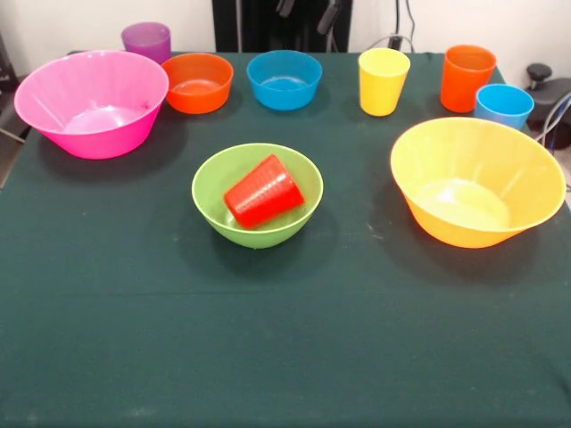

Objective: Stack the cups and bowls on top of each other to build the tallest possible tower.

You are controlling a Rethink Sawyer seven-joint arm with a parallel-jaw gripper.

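A lab-like room: a table under dark green cloth against a plain white wall, cables trailing at one side.

Dark green cloth covers the table, and on it a hot pink bowl, a small orange bowl, a small blue bowl and a big yellow-orange bowl. There's a red cup in the lime green bowl. Along the back sit a translucent purple cup, a yellow cup, an orange cup and a light blue cup.
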